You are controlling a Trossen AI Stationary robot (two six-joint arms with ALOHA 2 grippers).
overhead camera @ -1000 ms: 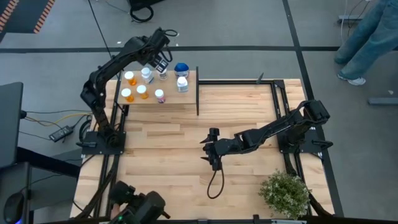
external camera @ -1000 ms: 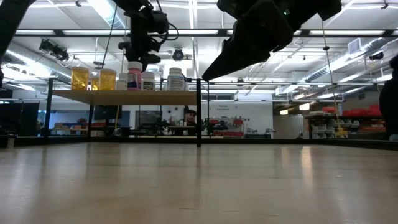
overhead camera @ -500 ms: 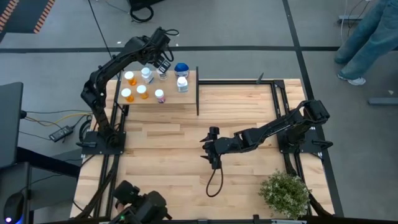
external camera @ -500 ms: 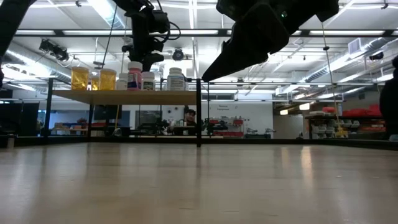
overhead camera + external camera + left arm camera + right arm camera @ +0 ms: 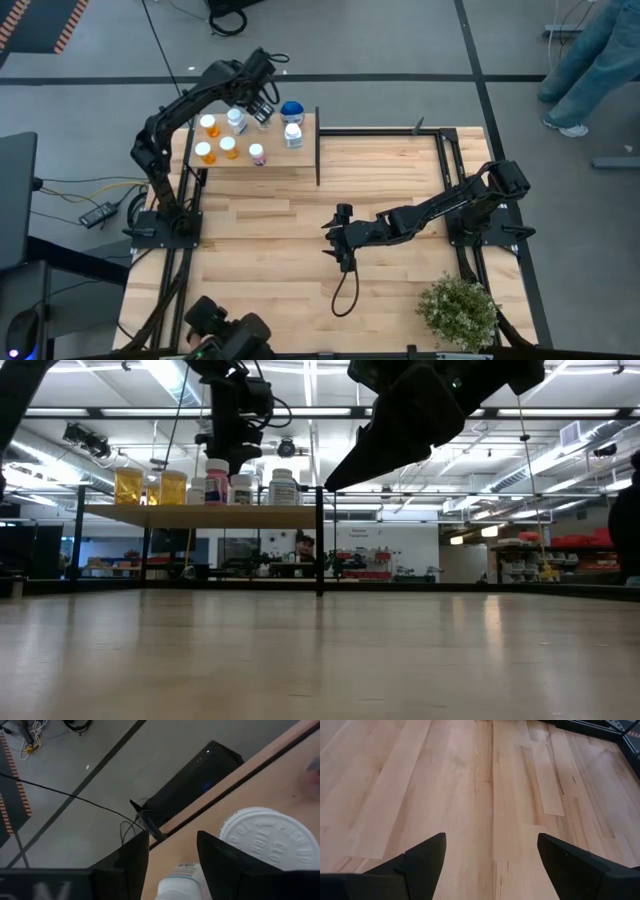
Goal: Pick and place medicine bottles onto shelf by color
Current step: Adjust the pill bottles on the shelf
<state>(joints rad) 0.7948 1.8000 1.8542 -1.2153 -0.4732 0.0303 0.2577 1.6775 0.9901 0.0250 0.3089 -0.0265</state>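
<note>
The left gripper (image 5: 262, 103) is hanging over the shelf's (image 5: 275, 160) back edge, fingers parted around a white bottle (image 5: 181, 881) standing there among the other bottles (image 5: 229, 147), while the right gripper (image 5: 341, 237) is idling wide open above the table (image 5: 400, 290).

The shelf (image 5: 275, 160) stands at the table's (image 5: 300, 290) far left corner with bottles (image 5: 229, 147) on it; the plant (image 5: 458, 310) sits at the near right corner
</note>
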